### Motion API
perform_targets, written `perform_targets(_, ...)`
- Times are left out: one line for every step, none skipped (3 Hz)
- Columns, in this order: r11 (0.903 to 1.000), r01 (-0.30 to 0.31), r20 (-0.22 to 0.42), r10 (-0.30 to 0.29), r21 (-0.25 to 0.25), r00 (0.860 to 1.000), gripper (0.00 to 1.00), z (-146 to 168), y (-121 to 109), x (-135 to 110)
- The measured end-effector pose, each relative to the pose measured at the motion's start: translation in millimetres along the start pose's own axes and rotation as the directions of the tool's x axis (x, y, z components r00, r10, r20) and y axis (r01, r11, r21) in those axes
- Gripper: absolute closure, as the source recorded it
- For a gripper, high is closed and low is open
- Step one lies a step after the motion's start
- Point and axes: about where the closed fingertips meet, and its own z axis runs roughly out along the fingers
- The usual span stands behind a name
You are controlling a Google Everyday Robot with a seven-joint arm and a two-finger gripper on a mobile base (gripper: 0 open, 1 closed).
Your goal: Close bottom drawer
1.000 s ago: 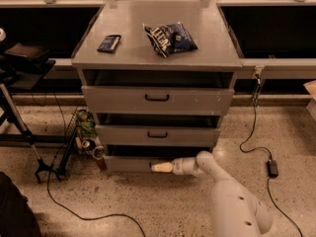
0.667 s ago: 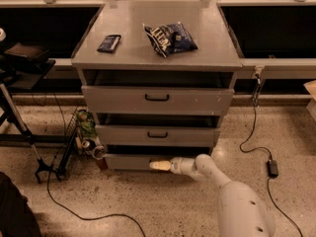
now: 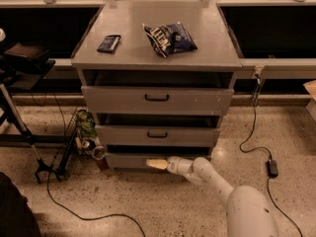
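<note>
Gripper (image 3: 157, 163) low, at front of bottom drawer (image 3: 127, 161) — pale fingers wide open, holding nothing, tip at panel near its middle. Drawer lowest in grey cabinet (image 3: 158, 58), sticking out a little, dark gap above it. Risk, as I judged it: tip sliding along smooth panel, or off-centre push skewing drawer — jamming short of shut. Floor clutter (image 3: 86, 137) sat near left corner.

High view, claw (image 3: 157, 163) at bottom drawer (image 3: 127, 161)
</note>
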Motion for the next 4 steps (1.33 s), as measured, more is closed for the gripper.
perform_targets(1.0, 0.002, 0.001, -0.002, -0.001, 1.0, 0.0, -1.5, 2.2, 1.4)
perform_targets(1.0, 0.007, -0.09, -0.007, -0.003, 0.996, 0.0, -7.8, 5.0, 5.5)
perform_targets(0.9995, -0.007, -0.195, 0.013, 0.031, 0.981, 0.0, -44.1, -7.8, 20.9)
perform_targets(0.9971, -0.016, -0.281, 0.036, 0.074, 0.959, 0.0, -90.2, -18.3, 35.8)
